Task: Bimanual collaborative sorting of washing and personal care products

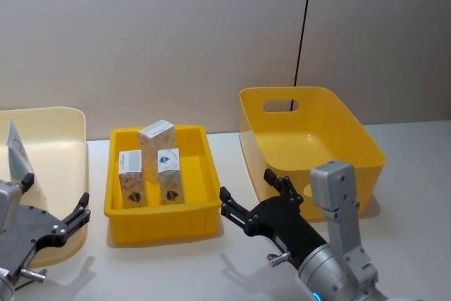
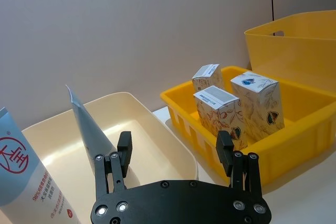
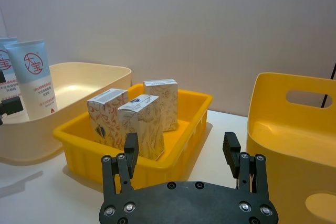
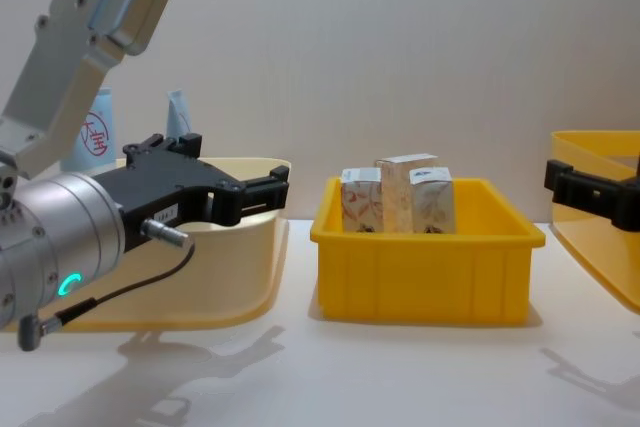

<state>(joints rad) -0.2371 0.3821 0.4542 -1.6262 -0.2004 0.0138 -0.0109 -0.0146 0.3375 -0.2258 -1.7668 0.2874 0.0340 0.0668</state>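
Sorting looked part done at best, by my reading. Three beige cartons [image 1: 169,173] stood upright, close together, in the shallow yellow tray [image 1: 158,220] at the middle of the surface [image 1: 225,273]. Two blue-and-white tubes [image 3: 34,77] stood in the cream bin [image 1: 67,149] on the robot's left. The deep yellow bin [image 1: 352,149] on the right held nothing I could see.

Left tool [image 2: 174,145]: fingers spread wide, nothing between them, held at the near side of the cream bin and aimed toward the tray. Right tool [image 3: 180,142]: likewise spread and empty, above the surface between the tray and the deep bin.

Judgement: the tubes seemed already grouped, and the cartons probably remained to be moved. Whether the deep bin was meant for them I could not tell.

View notes:
- Head view caught just a sliver of one tube at its left edge, while the right wrist view gave both tubes face on, red circle marks plain.
- Left wrist view showed one tube's crimped end edge-on, just beyond the left tool.
- Chest view showed the carton tops rising above the tray rim.
- Head view gave the deep bin's bare floor, where the chest view caught little more than its rim.
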